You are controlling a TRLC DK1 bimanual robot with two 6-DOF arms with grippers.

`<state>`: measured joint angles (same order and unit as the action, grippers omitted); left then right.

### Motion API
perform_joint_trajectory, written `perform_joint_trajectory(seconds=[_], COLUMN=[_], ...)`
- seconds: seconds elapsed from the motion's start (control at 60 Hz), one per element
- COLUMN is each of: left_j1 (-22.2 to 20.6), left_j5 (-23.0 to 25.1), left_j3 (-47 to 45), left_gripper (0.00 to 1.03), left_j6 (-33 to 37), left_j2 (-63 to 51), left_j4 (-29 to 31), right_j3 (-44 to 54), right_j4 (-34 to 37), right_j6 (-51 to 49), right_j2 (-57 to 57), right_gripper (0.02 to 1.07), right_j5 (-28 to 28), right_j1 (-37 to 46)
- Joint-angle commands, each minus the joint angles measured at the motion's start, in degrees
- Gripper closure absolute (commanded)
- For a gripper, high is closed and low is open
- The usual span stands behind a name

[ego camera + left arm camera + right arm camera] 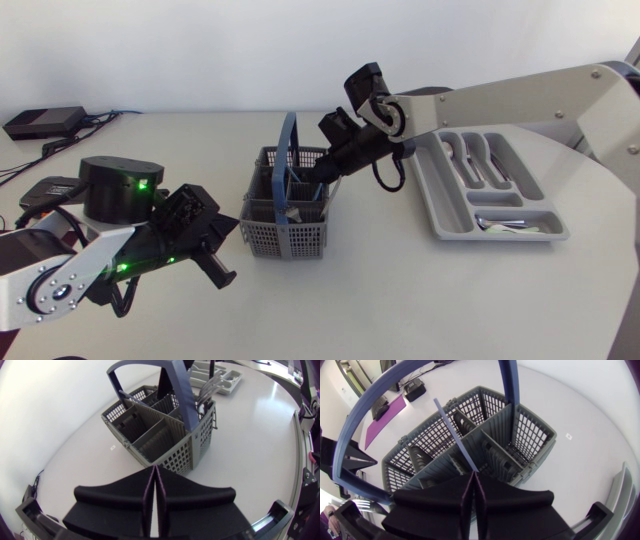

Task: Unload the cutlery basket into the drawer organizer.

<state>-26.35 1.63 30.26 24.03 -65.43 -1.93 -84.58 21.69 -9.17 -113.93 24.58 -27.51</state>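
The grey mesh cutlery basket [285, 228] with a blue hoop handle [289, 150] stands mid-table. My right gripper [315, 183] reaches down into its far side. In the right wrist view this gripper [472, 476] is shut on a thin flat piece of cutlery [452, 430], which sticks out ahead over the compartments. My left gripper [228, 228] waits just left of the basket, shut and empty [156, 467], facing a basket corner [172, 457]. Several forks [206, 391] stand in a near compartment. The grey drawer organizer [430, 205] lies at the right and holds spoons [470, 160] and other cutlery [505, 225].
A black box with cables [45, 120] sits at the table's back left. The table's curved edge runs close behind the organizer on the right. Bare white tabletop lies in front of the basket and organizer.
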Motion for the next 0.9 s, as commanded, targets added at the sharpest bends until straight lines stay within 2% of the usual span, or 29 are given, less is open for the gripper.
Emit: perform_joint_trajectory(seconds=[0.0, 0.267, 0.517, 0.7, 0.883], left_j1=[0.6, 1.56, 1.65, 1.56, 0.51], left_j5=[0.48, 0.57, 1.8, 3.21, 5.58], left_j3=[-0.47, -0.64, -0.99, -0.91, -1.08], left_gripper=[1.0, 1.0, 1.0, 1.0, 1.0], left_j6=[0.05, 0.23, 0.23, 0.49, 0.75], left_j2=[-1.02, -1.02, -1.02, -0.84, 0.39], left_j4=[0.0, 0.0, 0.26, 1.41, 4.04], right_j3=[6.0, 11.36, 7.58, 3.01, -4.28], right_j4=[1.07, 0.46, -0.51, -4.38, -4.64], right_j6=[1.52, 3.1, 2.84, 3.19, 3.63], right_j2=[1.61, 6.09, 9.08, 4.07, -3.58], right_gripper=[1.01, 1.01, 1.01, 1.01, 1.01], right_j5=[0.03, 1.17, 1.53, 1.88, 2.32], right_j1=[-1.5, -3.52, 3.86, 8.7, 10.72])
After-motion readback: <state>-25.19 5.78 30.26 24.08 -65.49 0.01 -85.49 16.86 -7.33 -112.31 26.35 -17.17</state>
